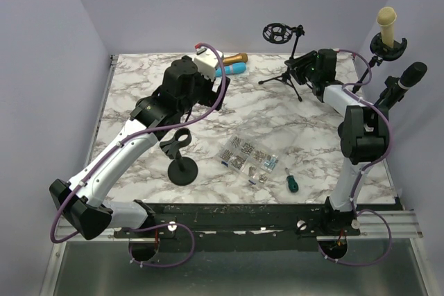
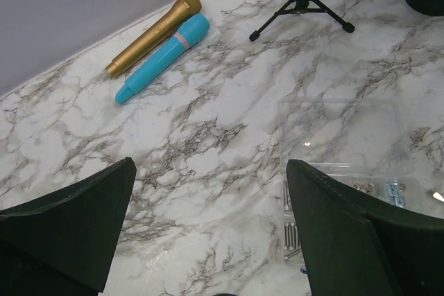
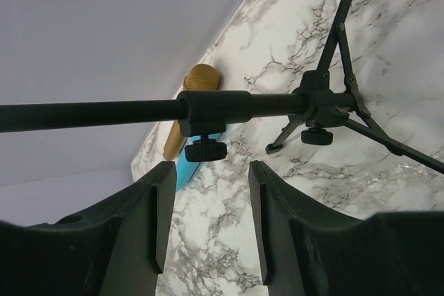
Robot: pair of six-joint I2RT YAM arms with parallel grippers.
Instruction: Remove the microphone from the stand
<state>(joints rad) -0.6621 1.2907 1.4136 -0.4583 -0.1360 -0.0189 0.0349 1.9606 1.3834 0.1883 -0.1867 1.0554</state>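
- Your left gripper (image 2: 210, 171) sits closest in its wrist view, fingers (image 2: 69, 227) spread wide with only the marble table (image 2: 208, 109) between them.
- Near the table's front, left of centre, you have a black round-base stand (image 1: 184, 170) topped by a clip.
- Against the back wall, a gold microphone (image 1: 236, 57) and a blue microphone (image 1: 236, 68) lie side by side.
- A clear box of screws (image 1: 246, 156) and a green-handled screwdriver (image 1: 292, 184) lie right of the round base.
- At the tripod stand (image 1: 290, 77), your right gripper (image 3: 211, 171) has its jaws apart; the stand's pole crosses just past the tips, not between them.
- Far right, a cream microphone (image 1: 386, 22) stands upright in its holder (image 1: 387, 46), and a black microphone (image 1: 413, 73) leans tilted in its clip stand (image 1: 390, 95).
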